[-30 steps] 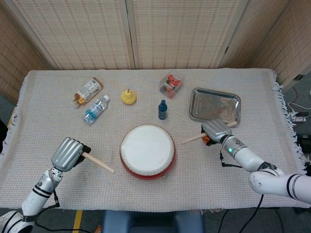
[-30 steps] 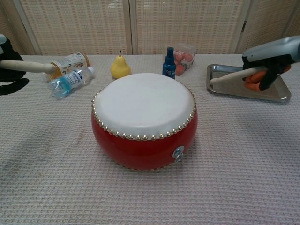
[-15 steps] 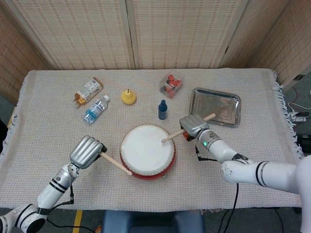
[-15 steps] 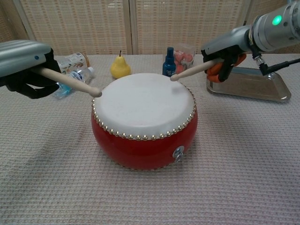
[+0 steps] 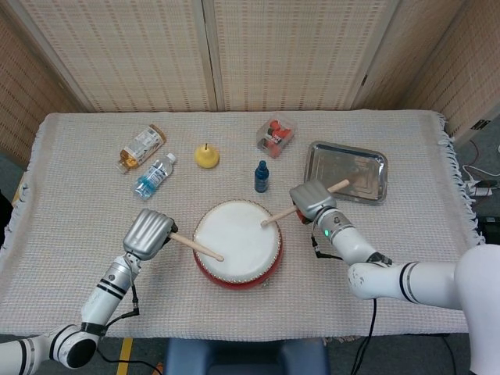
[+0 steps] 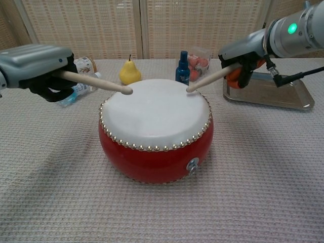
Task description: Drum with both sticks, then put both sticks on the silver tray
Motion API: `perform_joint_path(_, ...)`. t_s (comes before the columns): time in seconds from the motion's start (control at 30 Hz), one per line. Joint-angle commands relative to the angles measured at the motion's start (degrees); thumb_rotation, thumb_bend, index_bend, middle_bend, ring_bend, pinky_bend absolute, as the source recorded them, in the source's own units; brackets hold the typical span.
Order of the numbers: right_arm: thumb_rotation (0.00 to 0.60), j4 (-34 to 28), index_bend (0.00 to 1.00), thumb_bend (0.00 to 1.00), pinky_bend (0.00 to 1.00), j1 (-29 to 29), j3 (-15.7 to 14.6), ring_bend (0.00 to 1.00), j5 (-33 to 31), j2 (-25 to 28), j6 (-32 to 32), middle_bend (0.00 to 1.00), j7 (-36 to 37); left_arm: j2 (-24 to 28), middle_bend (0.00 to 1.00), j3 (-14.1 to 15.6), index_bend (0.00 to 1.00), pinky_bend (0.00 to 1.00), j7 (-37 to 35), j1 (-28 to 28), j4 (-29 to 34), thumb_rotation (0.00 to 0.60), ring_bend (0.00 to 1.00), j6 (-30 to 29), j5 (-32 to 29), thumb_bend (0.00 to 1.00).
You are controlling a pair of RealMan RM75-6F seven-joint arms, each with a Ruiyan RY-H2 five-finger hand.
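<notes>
Evidently mid-drumming, the head view shows the left hand and right hand each gripping a stick over the drum at centre frame, while the chest view puts both tips near its skin, so next comes striking, then the silver tray at right.
</notes>
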State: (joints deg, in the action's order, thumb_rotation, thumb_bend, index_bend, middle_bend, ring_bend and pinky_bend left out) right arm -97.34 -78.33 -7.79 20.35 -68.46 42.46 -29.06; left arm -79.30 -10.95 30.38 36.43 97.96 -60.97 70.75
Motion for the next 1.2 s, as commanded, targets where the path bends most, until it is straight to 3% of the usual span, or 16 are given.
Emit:
perform_joint_path(0.03, 0.600, -1.72, 1.00, 0.85, 1.00, 2.04, 2.76, 1.00, 4.02, 2.23, 0.59, 1.00, 2.83, -5.43, 1.00, 0.21, 1.00, 1.00, 8.23, 2.71, -3.64, 0.600, 1.00, 0.31, -5.05, 0.89)
perform_joint_path(0.17, 0.600, -1.92, 1.00, 0.85, 1.00, 2.96, 3.80, 1.00, 5.70, 2.56, 0.20, 1.00, 3.61, -8.29, 1.00, 0.87, 1.00, 1.00, 17.40, 4.71, -5.91, 0.600, 1.00, -0.14, -9.91, 0.89)
perform_joint_path(0.27, 0.600, -1.32, 1.00, 0.85, 1.00, 3.47, 3.84, 1.00, 6.26, 2.03, -0.52, 1.00, 3.60, -8.23, 1.00, 0.66, 1.00, 1.00, 20.31, 5.11, -4.63, 0.600, 1.00, -1.53, -12.31, 0.89)
perform_joint_path(0.57, 0.600, 2.61, 1.00, 0.85, 1.00, 1.59, -1.16, 1.00, 1.49, -2.63, -2.71, 1.00, -2.90, -2.12, 1.00, -2.34, 1.00, 1.00, 11.70, 2.67, 2.52, 0.600, 1.00, -6.70, -10.36, 0.89)
perform_joint_path(0.83, 0.600, -3.24, 1.00, 0.85, 1.00, 3.70, 4.98, 1.00, 6.52, 2.45, 1.15, 1.00, 2.59, -5.77, 1.00, 0.28, 1.00, 1.00, 12.99, 4.28, -1.93, 0.600, 1.00, -4.81, -11.01, 0.89)
perform_joint_path(0.97, 0.600, -4.38, 1.00, 0.85, 1.00, 4.43, 5.90, 1.00, 8.06, 3.89, 0.96, 1.00, 3.32, -8.56, 1.00, 1.94, 1.00, 1.00, 17.05, 5.85, -5.46, 0.600, 1.00, -3.11, -13.01, 0.89)
perform_joint_path(1.1, 0.600, -1.78, 1.00, 0.85, 1.00, 3.62, 3.32, 1.00, 6.07, 1.31, -0.79, 1.00, 0.01, -7.87, 1.00, 1.31, 1.00, 1.00, 17.42, 5.82, -5.08, 0.600, 1.00, -4.46, -13.93, 0.89)
perform_joint_path(1.2, 0.600, 1.39, 1.00, 0.85, 1.00, 1.81, -0.57, 1.00, 2.18, -2.38, -1.49, 1.00, -5.32, -5.11, 1.00, -0.47, 1.00, 1.00, 14.37, 4.70, -2.15, 0.600, 1.00, -7.45, -12.51, 0.89)
